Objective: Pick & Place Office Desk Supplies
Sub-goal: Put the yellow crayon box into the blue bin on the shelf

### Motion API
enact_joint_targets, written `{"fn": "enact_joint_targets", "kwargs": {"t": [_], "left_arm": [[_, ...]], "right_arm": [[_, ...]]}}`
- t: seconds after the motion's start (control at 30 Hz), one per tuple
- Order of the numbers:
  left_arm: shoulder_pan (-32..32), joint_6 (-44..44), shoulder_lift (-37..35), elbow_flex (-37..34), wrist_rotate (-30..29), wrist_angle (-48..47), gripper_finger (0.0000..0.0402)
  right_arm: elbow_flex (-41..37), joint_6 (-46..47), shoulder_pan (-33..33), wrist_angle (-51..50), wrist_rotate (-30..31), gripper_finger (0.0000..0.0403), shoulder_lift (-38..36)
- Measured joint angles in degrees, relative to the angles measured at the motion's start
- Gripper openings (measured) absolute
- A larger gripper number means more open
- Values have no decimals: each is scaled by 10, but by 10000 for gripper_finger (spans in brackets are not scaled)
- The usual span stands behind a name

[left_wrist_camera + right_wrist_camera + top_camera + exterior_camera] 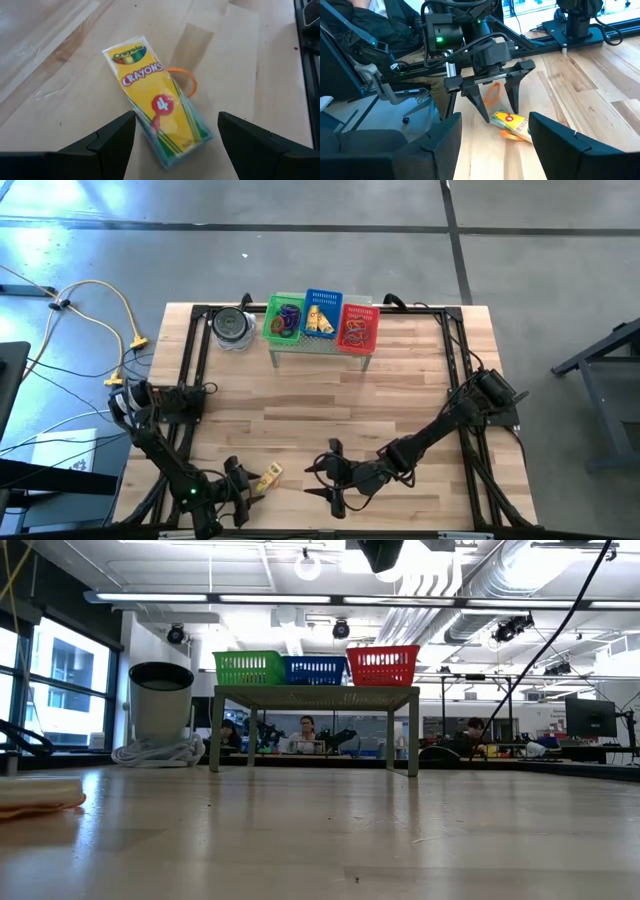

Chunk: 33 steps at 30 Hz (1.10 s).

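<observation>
A wooden table [330, 395] stood under two dark robot arms. Near its front edge, toward the left, lay a small yellow crayon box [159, 117] flat on the wood, with a thin orange band loop [186, 80] lying partly under it and curling out on one side. The left gripper [497, 100] hovered right over the box, its two fingers spread wide to either side of it and not touching it. The right gripper [330, 480] waited close by at the front middle of the table, pointing toward the box, its fingers apart and empty.

At the far side of the table a little stand [315, 698] carried three mesh baskets in a row: a green basket [284, 319] holding purple and blue loops, a blue basket [322, 313] holding yellow pieces, and a red basket [358, 327] holding orange-red loops. A round grey tin [232, 326] stood just left of the stand. People sat at desks in the room beyond.
</observation>
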Motion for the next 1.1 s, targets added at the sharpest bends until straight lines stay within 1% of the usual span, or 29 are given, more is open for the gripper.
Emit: {"fn": "enact_joint_targets", "kwargs": {"t": [0.37, 0.63, 0.9, 1.0, 1.1], "left_arm": [[20, 19, 3, 0, 45, -1, 275], [19, -4, 42, 2, 28, 0, 275], [15, -4, 46, 1, 32, 0, 275], [16, -4, 46, 1, 32, -1, 265], [16, -3, 46, 1, 38, -6, 241]], "right_arm": [[0, 0, 0, -2, 0, 219, 0], [0, 0, 0, -2, 0, 219, 0], [0, 0, 0, -2, 0, 219, 0], [0, 0, 0, -2, 0, 219, 0], [0, 0, 0, -2, 0, 219, 0]]}}
